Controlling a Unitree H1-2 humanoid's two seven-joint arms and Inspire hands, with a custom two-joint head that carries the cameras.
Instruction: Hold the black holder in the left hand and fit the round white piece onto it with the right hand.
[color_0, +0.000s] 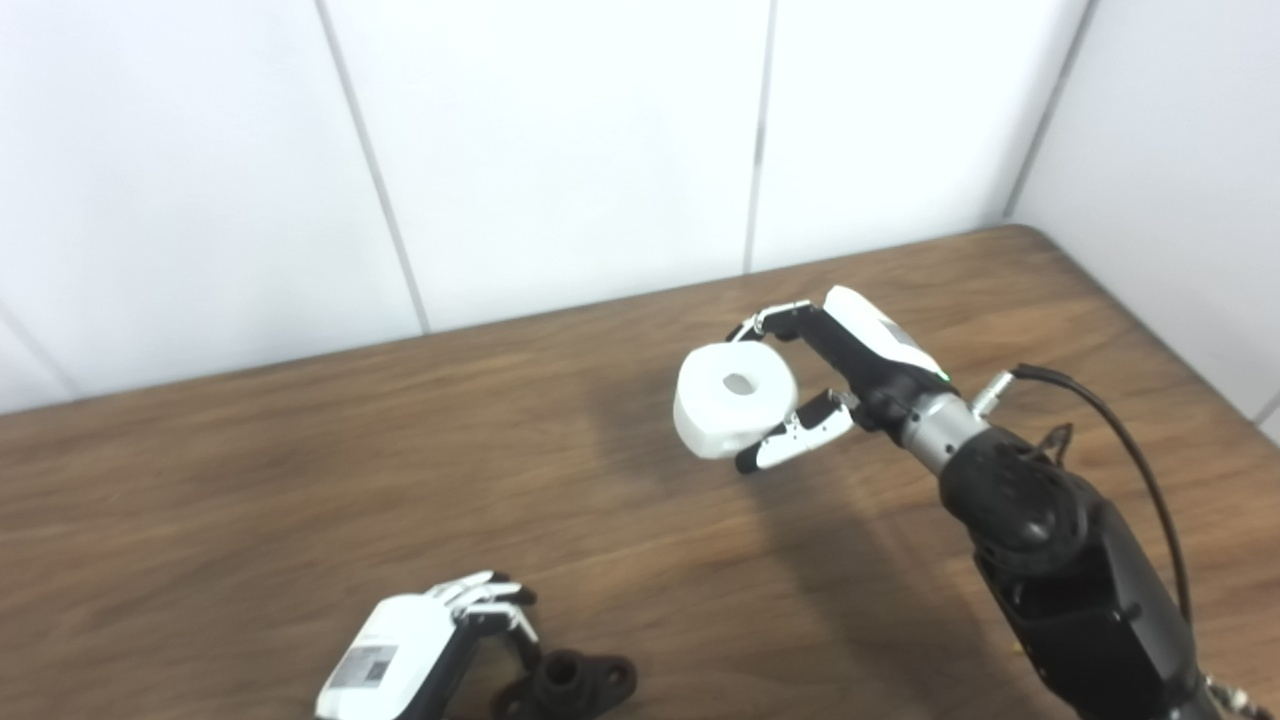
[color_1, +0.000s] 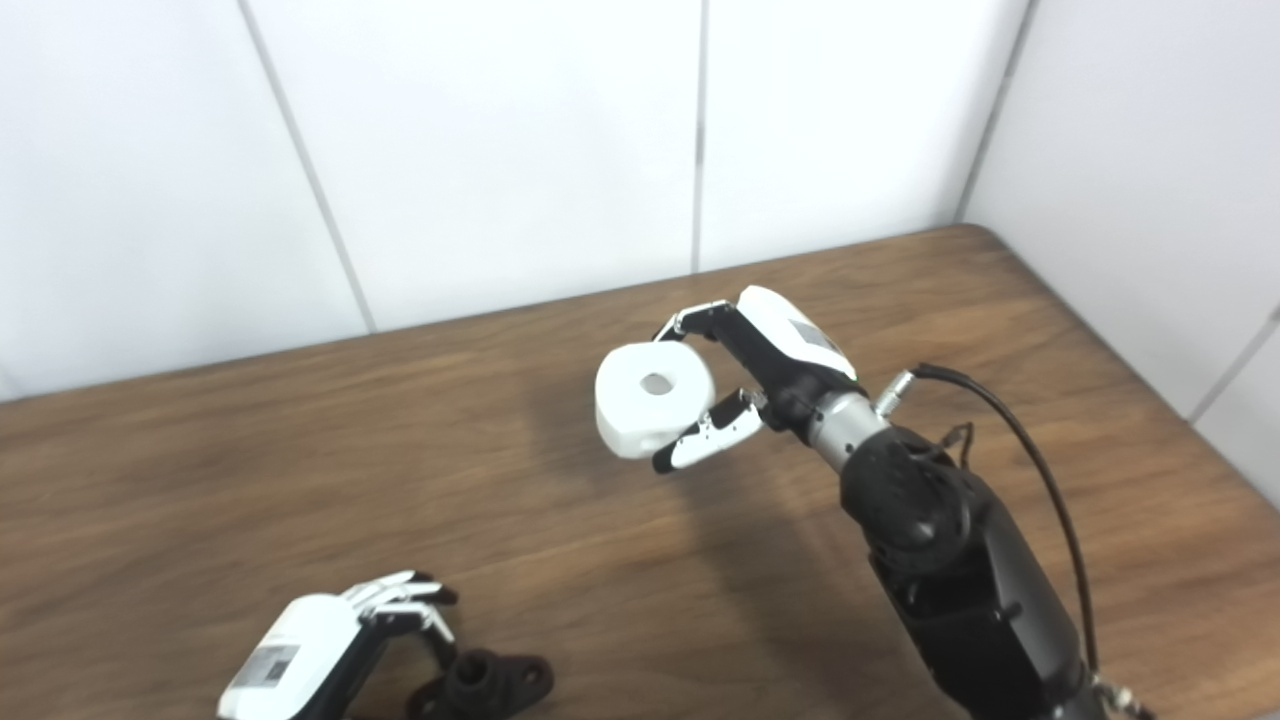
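Right hand clamps round white piece in the air, well apart from black holder, low-left, gripped by left hand.

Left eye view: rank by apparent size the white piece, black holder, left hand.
1. Left hand, though cut off by the frame's bottom edge.
2. White piece, close behind; ranking against the hand is unsure.
3. Black holder, smallest, partly cropped and nearer the camera.
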